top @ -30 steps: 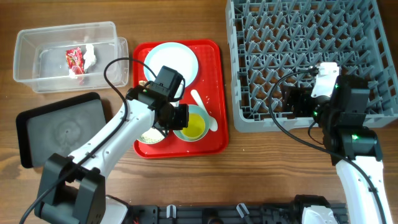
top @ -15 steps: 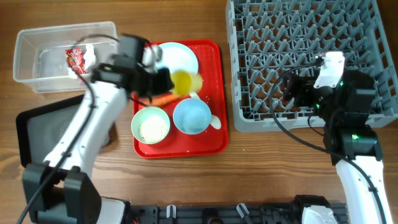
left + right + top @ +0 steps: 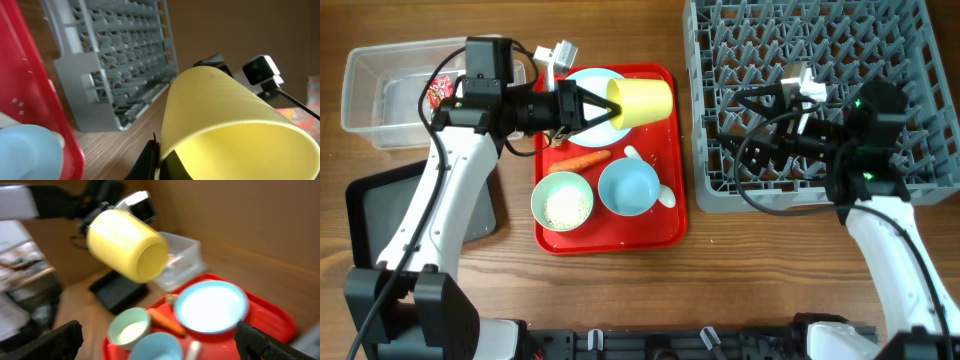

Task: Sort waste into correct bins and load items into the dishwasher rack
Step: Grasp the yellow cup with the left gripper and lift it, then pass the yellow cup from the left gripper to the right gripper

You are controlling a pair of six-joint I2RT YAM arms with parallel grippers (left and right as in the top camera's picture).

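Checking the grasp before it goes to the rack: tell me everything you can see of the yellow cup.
The small yellow cup is plain, smooth, plastic-looking, empty and tapered. It lies tipped sideways in the air above the red tray, mouth toward the left tool, which pinches its rim, base toward the rack.

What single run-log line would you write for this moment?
left hand: grips cup, tipped, above tray | right hand: open, empty, over rack | carrot: on tray
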